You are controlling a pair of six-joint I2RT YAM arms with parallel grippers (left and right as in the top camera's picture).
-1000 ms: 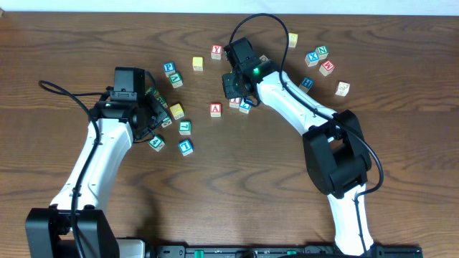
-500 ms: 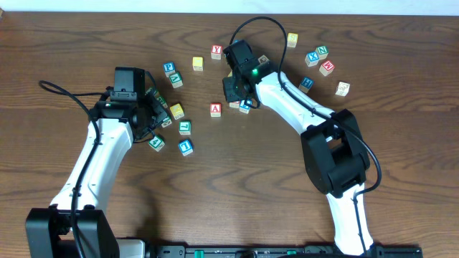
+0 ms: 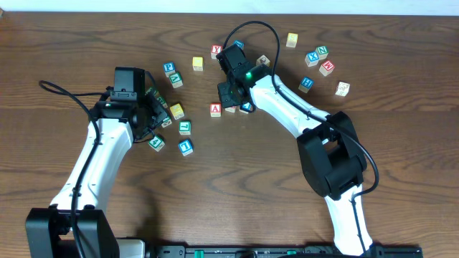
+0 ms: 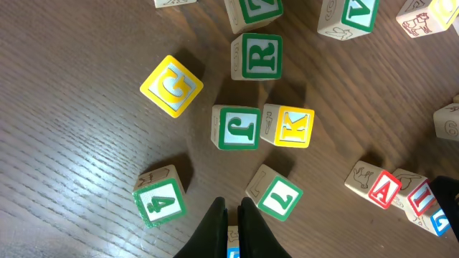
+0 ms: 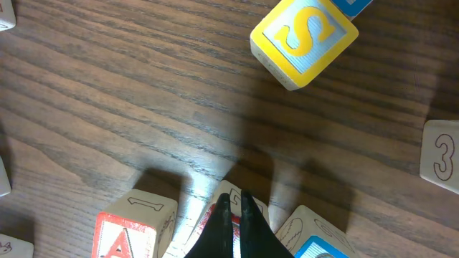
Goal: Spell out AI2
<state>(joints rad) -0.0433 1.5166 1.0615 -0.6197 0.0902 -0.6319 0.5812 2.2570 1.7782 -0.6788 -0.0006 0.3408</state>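
The red A block (image 3: 215,110) lies mid-table, also in the right wrist view (image 5: 118,233) and the left wrist view (image 4: 380,188). A red-faced I block (image 3: 231,108) sits just right of it. My right gripper (image 3: 229,100) is shut, and its tips (image 5: 235,204) rest on top of this block (image 5: 215,215). A blue-faced block (image 5: 323,247) sits just to its right; its letter is hidden. My left gripper (image 3: 159,127) is shut and holds nothing. Its tips (image 4: 233,211) hover between a green 4 block (image 4: 159,201) and a green 7 block (image 4: 276,195).
Left cluster: yellow G (image 4: 172,86), green R (image 4: 259,56), green J (image 4: 237,127), yellow K (image 4: 288,126). A yellow S block (image 5: 305,39) and a 3 block (image 5: 441,154) lie beyond the right gripper. Several more blocks (image 3: 319,57) are scattered at the back right.
My right gripper has moved left and toward the front, with the red I block sliding closer to the A block. The left arm has not moved.
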